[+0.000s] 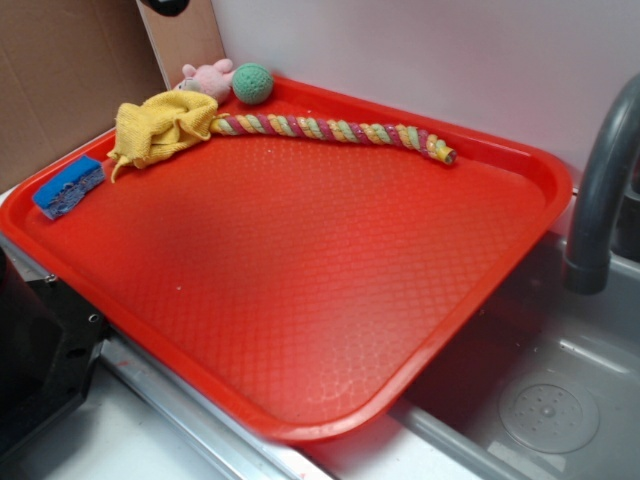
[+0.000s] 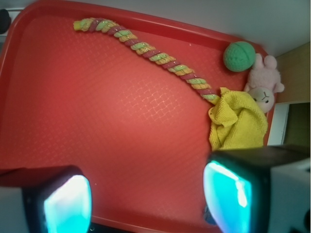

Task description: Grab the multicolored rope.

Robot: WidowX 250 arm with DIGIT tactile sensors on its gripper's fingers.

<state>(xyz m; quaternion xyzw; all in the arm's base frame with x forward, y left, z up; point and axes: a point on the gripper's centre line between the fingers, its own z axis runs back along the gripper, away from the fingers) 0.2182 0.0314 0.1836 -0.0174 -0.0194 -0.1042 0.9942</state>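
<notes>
The multicolored rope (image 1: 335,130) lies stretched along the far side of the red tray (image 1: 300,300), its left end tucked under a yellow cloth (image 1: 160,128). In the wrist view the rope (image 2: 146,48) runs diagonally from upper left toward the yellow cloth (image 2: 238,121). My gripper (image 2: 148,201) is open and empty, hovering over the tray's near part, well apart from the rope. Its cyan-lit fingertips (image 2: 68,206) frame bare tray. Only a small dark bit of the gripper shows at the top edge of the exterior view.
A small green knitted ball (image 1: 252,83) and a pink plush toy (image 1: 207,76) sit at the tray's far corner. A blue sponge (image 1: 68,186) lies on the left rim. A grey faucet (image 1: 600,190) and a sink (image 1: 540,400) are at the right.
</notes>
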